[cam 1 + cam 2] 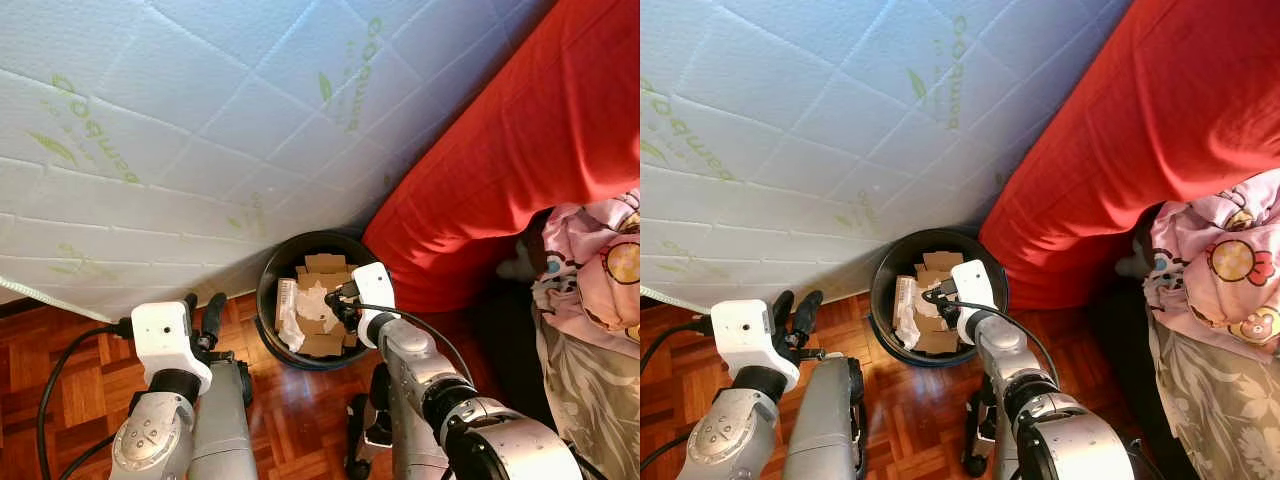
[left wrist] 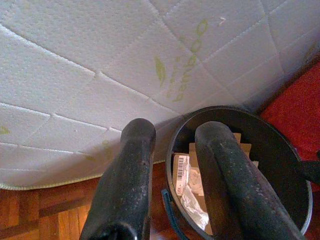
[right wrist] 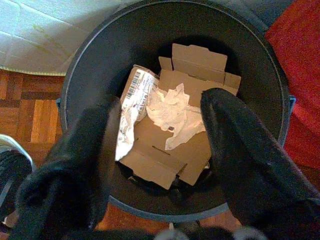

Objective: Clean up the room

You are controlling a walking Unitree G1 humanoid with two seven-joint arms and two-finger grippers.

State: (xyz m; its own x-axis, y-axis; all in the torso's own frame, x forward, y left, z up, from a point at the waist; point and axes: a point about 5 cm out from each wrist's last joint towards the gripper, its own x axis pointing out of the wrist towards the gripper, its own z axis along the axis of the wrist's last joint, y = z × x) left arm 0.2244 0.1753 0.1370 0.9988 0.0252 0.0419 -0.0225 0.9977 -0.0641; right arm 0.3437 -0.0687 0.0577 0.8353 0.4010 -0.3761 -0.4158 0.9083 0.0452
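A black round bin (image 1: 268,285) stands on the parquet floor against the white mattress. Inside lie flat cardboard pieces (image 3: 200,60), a crumpled white paper (image 3: 172,107) and a white packet with a barcode (image 3: 137,90). My right gripper (image 3: 160,105) hangs open just above the bin's mouth, with nothing between its fingers; in the left eye view this right gripper (image 1: 335,300) sits over the bin's right half. My left gripper (image 1: 202,305) is open and holds nothing, to the left of the bin at about rim height. In the left wrist view, the bin lies to the right, partly behind the right finger.
A white quilted mattress (image 1: 200,120) leans over the floor behind the bin. A red cover (image 1: 520,150) drapes down on the right, touching the bin's side. A pink patterned cloth (image 1: 600,260) lies at the far right. Bare parquet (image 1: 60,350) lies to the left.
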